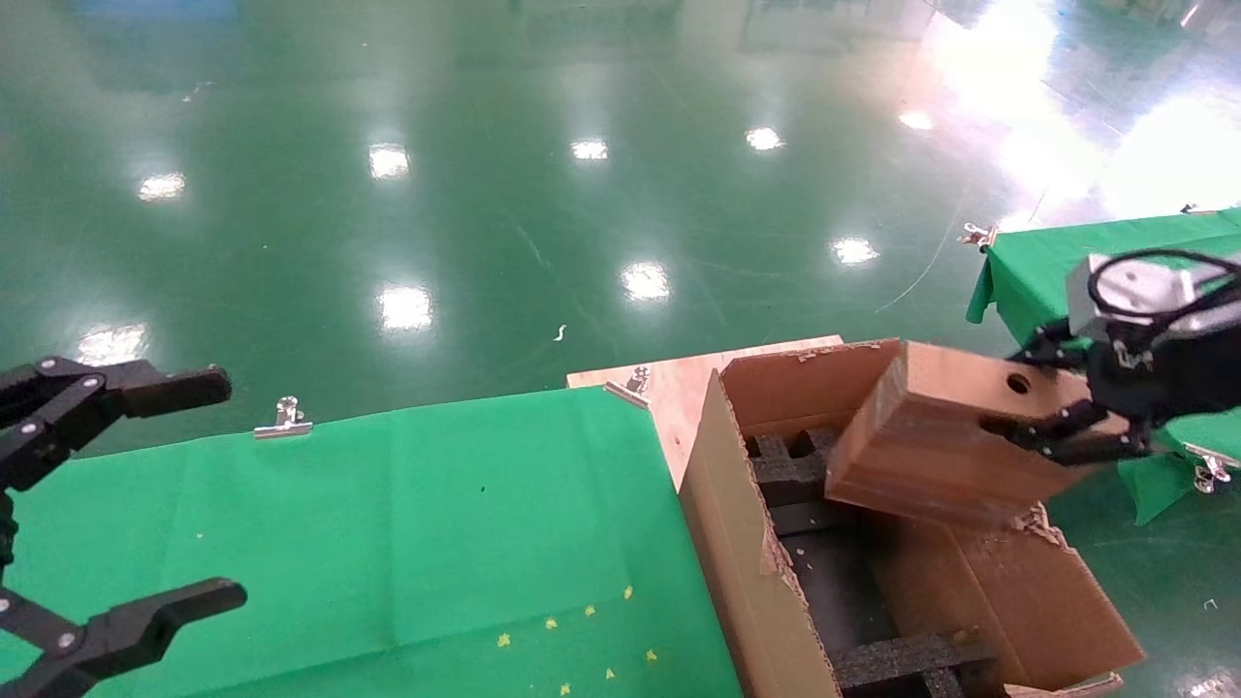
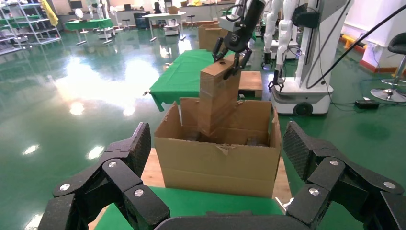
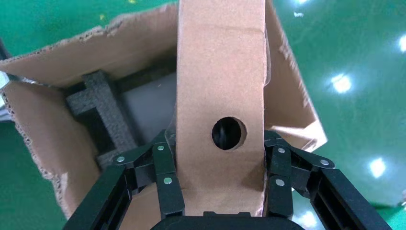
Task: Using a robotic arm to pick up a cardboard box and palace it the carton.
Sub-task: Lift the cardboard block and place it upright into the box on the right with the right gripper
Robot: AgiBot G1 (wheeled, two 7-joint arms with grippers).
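My right gripper [image 1: 1052, 397] is shut on the small oblong cardboard box [image 1: 931, 431], gripping the end with the round hole. The box tilts down over the large carton [image 1: 737, 543], its far end dipping inside. In the right wrist view the box [image 3: 220, 86] sits between the fingers [image 3: 165, 177], above the carton's black foam blocks [image 3: 103, 96]. The left wrist view shows the box [image 2: 218, 98] standing steeply in the carton [image 2: 215, 165], held by the right gripper [image 2: 232, 52]. My left gripper [image 1: 184, 494] is open and empty at the left over the green cloth.
The carton stands on a wooden board [image 1: 669, 383] beside the green-clothed table [image 1: 388, 523]. Another green-clothed table [image 1: 1028, 267] lies at the far right. Metal clips [image 1: 284, 417] hold the cloth edges. A shiny green floor surrounds everything. Other robots and tables [image 2: 306, 57] stand beyond.
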